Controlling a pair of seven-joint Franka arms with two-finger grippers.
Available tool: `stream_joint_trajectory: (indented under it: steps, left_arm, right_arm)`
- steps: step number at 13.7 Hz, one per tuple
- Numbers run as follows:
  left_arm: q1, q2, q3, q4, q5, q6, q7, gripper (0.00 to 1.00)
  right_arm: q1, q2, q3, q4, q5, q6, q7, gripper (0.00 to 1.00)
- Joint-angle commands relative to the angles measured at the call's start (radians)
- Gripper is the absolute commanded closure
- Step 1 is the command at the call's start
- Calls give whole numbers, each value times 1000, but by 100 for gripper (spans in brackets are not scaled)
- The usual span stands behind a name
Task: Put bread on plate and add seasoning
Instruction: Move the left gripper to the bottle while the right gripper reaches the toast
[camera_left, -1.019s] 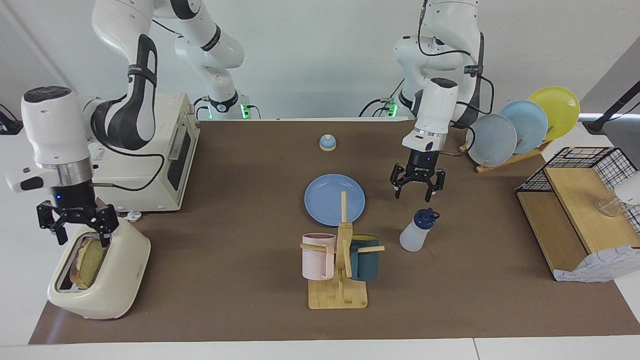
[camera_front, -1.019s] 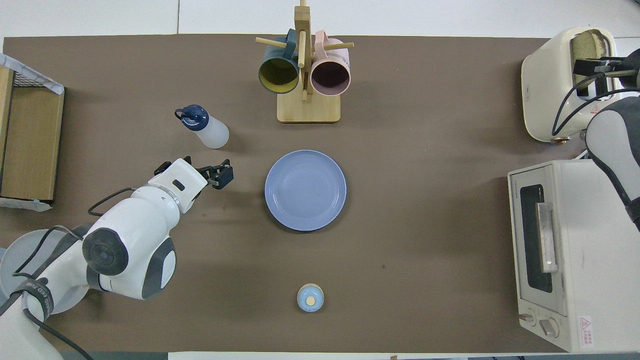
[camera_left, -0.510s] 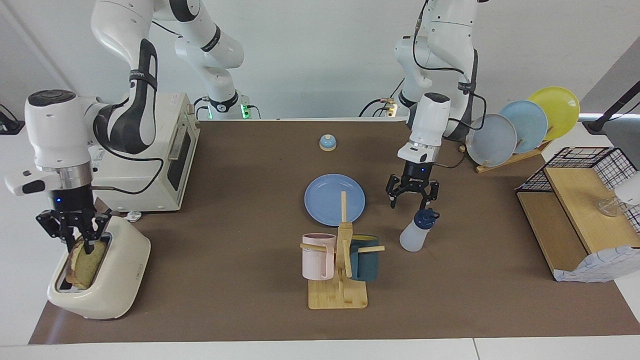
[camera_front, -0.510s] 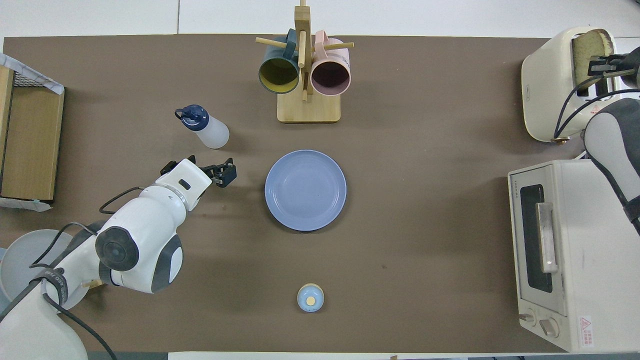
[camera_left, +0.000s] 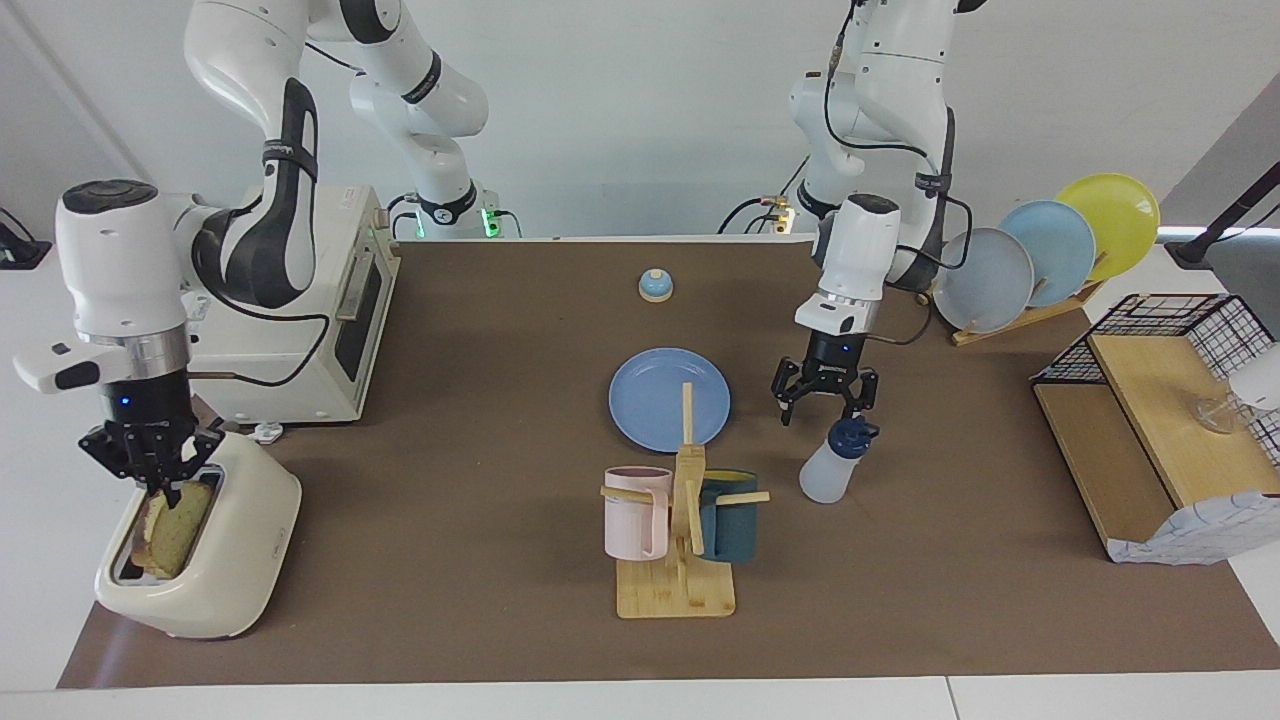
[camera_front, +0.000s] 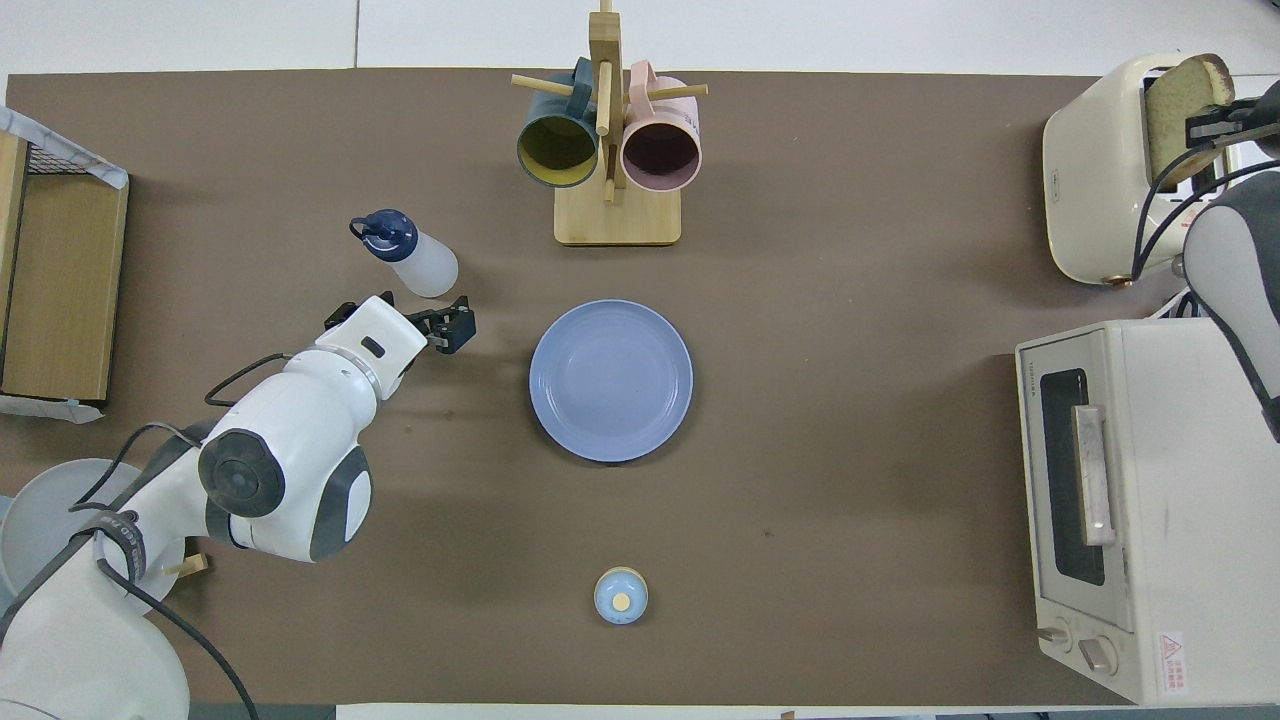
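Note:
The bread (camera_left: 172, 528) stands upright in the slot of a cream toaster (camera_left: 225, 565) at the right arm's end of the table, its upper part sticking out. My right gripper (camera_left: 152, 480) comes down at a tilt and is shut on the top edge of the bread (camera_front: 1180, 105). The blue plate (camera_left: 655, 405) lies flat and bare at mid-table. The seasoning (camera_left: 832, 470), a white bottle with a navy cap, stands beside the plate toward the left arm's end. My left gripper (camera_left: 826, 408) hangs open over the mat right by the seasoning (camera_front: 418, 262), apart from it.
A wooden mug rack (camera_left: 678, 560) with a pink and a teal mug stands by the plate, farther from the robots. A small bell (camera_left: 655, 286) sits nearer the robots. A toaster oven (camera_left: 300, 330) is by the toaster. A plate rack (camera_left: 1040, 255) and a wire shelf (camera_left: 1160, 420) fill the left arm's end.
My right gripper has shut on the bread's top edge. My left gripper, still open, has moved closer to the seasoning's cap.

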Motion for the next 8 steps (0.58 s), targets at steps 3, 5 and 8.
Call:
stream_joint_trajectory:
  steps: [3,5,8]
  left_arm:
    - [-57,30,71,26,-13,11,4,0]
    - [-125,53,145,49,-13,9,6,0]
    - [-311,116,339,101,-15,5,1,0]
  right_arm:
    - [123,-113,6,66,-25,-267,-41,100]
    - [191,-153,8,66,-22,-341,-25,100]
    - [306,-190,14,26,-10,-410,191,100]
